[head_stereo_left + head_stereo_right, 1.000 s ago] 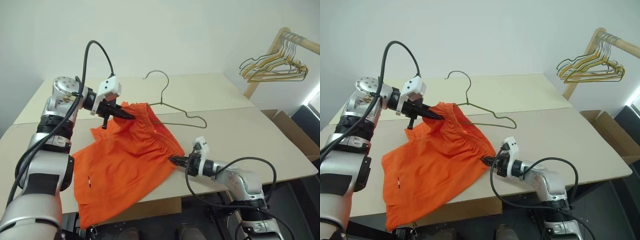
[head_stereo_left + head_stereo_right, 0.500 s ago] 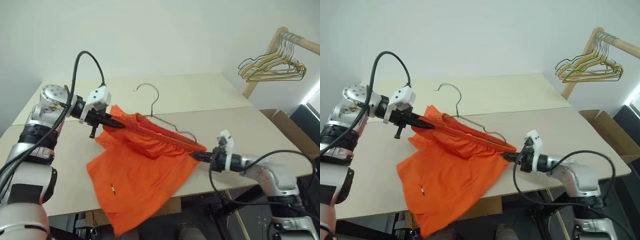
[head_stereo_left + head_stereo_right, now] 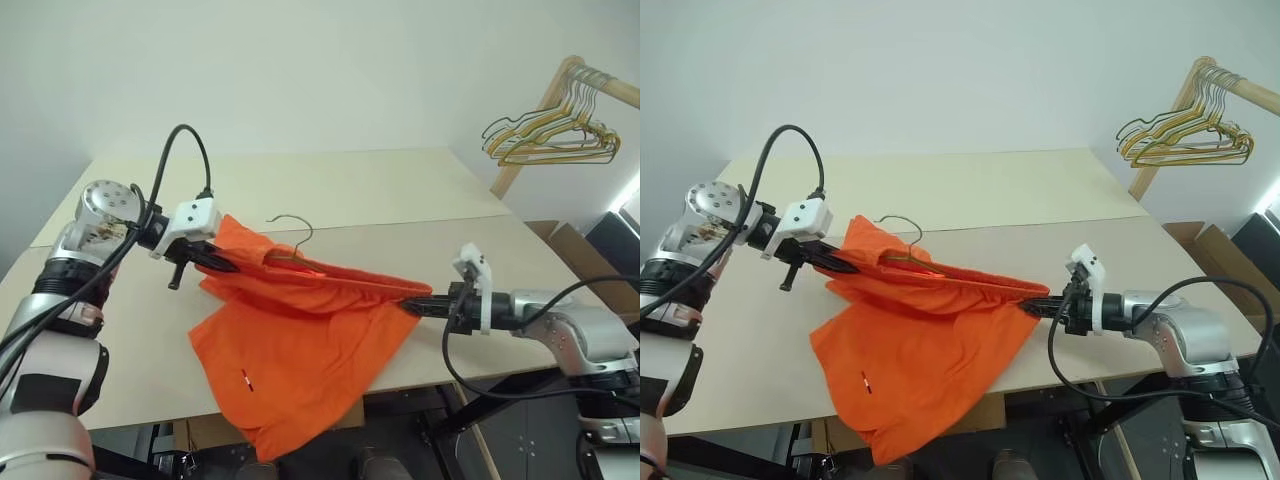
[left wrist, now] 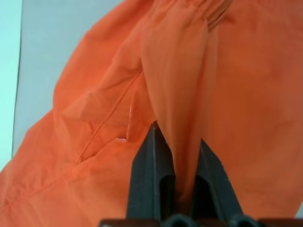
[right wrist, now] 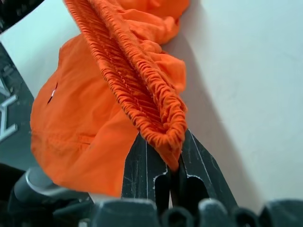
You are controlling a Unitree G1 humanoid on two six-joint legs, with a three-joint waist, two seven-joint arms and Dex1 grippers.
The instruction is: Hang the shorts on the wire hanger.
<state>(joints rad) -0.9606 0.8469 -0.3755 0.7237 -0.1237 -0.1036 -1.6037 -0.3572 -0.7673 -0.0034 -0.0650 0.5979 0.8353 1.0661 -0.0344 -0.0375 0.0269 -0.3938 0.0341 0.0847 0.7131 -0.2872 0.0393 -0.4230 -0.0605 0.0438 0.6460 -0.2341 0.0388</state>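
Orange soft-fabric shorts (image 3: 300, 335) are stretched over the pale wooden table (image 3: 400, 195), legs spilling off its near edge. I have my left gripper (image 3: 222, 265) clamped on one end of the gathered waistband and my right gripper (image 3: 418, 303) clamped on the other, so the band runs taut between them. One thin grey wire hanger (image 3: 290, 240) sits inside the waistband, its small hook poking out above the shorts. To do this well, I judge both pinches should hold even tension while the band settles around the hanger's shoulders. Count: one pair of shorts, one hanger, two grippers, plus a bunch of gold and green wire hangers (image 3: 550, 135) beyond the table's far right corner.
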